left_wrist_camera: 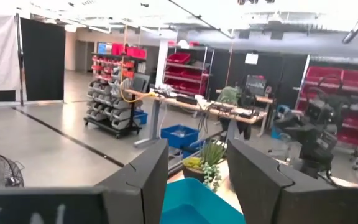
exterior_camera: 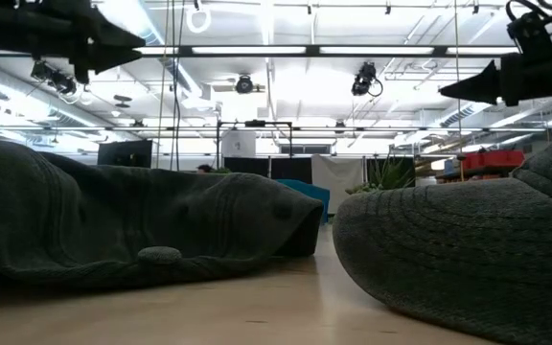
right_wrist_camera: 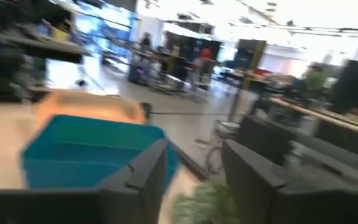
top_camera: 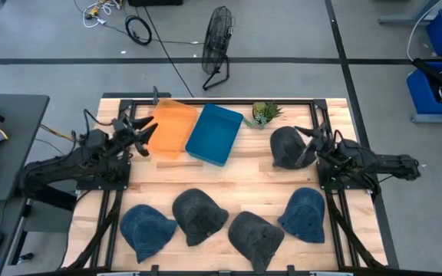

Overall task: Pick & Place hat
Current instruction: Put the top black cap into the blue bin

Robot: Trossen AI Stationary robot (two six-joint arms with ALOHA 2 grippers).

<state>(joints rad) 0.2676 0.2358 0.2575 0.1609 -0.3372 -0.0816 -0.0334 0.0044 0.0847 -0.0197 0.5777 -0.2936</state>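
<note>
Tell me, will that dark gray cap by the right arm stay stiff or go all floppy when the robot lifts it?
The dark gray cap would probably sag, since the caps in the low view lie slumped and creased like soft cloth. It likely weighs little for its size, being hollow fabric. Its brim may hold shape a bit better, though that is hard to judge here.

a pale wooden slatted bench carries a flat orange plastic tray and a deep blue plastic bin, touching side by side near the far edge. a small green potted plant stands just beside the bin's far corner. on the grey floor beyond, a black wire-caged floor fan stands near a coiled black cable.
</note>
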